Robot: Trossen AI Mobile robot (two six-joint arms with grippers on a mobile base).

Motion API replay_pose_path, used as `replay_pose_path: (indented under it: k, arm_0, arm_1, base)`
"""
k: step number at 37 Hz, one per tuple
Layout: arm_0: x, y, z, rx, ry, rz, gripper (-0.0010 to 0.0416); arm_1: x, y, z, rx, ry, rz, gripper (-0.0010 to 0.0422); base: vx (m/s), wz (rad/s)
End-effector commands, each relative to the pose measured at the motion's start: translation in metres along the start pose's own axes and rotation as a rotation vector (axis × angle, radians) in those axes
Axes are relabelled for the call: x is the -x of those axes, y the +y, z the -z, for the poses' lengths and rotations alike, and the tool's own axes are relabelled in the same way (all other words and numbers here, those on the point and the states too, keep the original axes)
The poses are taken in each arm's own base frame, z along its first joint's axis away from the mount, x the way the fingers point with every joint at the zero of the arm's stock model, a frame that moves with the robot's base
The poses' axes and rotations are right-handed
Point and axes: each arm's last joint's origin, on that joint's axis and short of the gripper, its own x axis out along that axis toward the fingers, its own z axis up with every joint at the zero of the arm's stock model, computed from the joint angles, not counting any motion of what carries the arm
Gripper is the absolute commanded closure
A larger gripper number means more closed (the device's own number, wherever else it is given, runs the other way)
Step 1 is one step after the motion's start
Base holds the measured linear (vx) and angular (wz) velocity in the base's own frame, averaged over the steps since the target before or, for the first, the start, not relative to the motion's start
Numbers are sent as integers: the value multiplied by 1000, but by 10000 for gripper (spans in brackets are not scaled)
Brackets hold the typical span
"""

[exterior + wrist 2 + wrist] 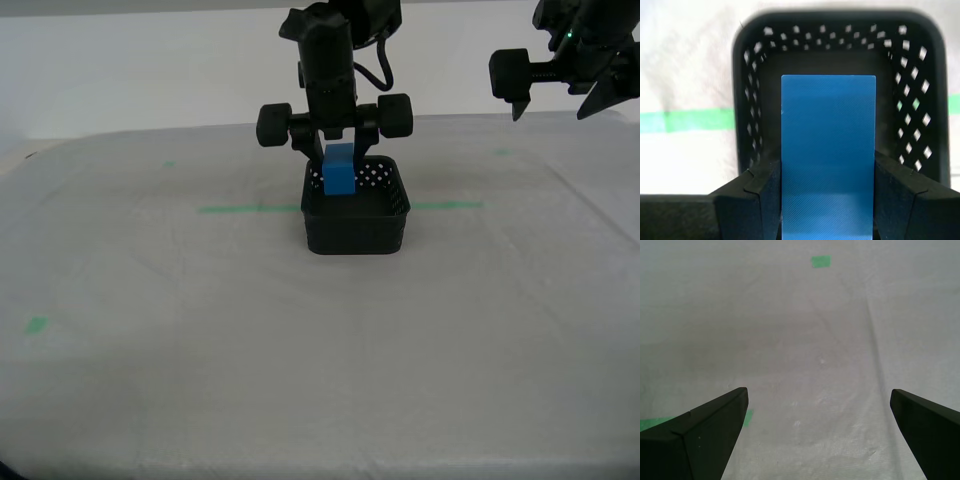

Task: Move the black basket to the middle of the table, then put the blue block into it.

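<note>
blue block (828, 155) base cut off, black basket (935, 90) near wall hidden

The table (300, 350) is covered in a whitish-grey cloth with faint creases. A black basket (356, 222) stands directly on it, astride a long green tape line (250, 208) that shows on both sides of the basket. Small green tape marks (37, 324) lie well apart from the basket.

Plain pale room behind the work surface

A bare white wall (140, 70) runs across the back, evenly lit, with a slightly darker grey band along its top edge. Light is soft and diffuse, casting only faint shadows. No windows, floor or other furniture can be made out.
</note>
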Motion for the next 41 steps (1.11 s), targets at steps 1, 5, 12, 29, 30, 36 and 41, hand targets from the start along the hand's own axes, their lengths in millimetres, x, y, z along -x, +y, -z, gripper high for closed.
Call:
replay_pose_path:
  k: [1,5,12,29,30,36,41]
  arm_0:
    - [0,0,0,-1,-2,2,7]
    - [0,0,0,-1,-1,2,7]
    - [0,0,0,-1,-2,2,7]
    - [0,0,0,-1,-2,2,7]
    - [0,0,0,-1,-2,2,7]
    - [0,0,0,-1,-2,2,7]
    - [0,0,0,-1,-2,2,7]
  arm_1:
    - [-5,1,4,4,4,4,412]
    - [-8,3,7,2,10,2,402]
    - [-8,3,6,-5,6,3,341]
    - [-8,0,4,-38,-23,25,95]
    - [-8,0,3,-44,-25,26,80]
    - [-8,0,3,-77,-31,32,3]
    - [-8,-1,3,-82,-12,70,25]
  base:
    - [0,0]
    - [0,0]
    - [0,0]
    - [0,0]
    - [0,0]
    - [0,0]
    - [0,0]
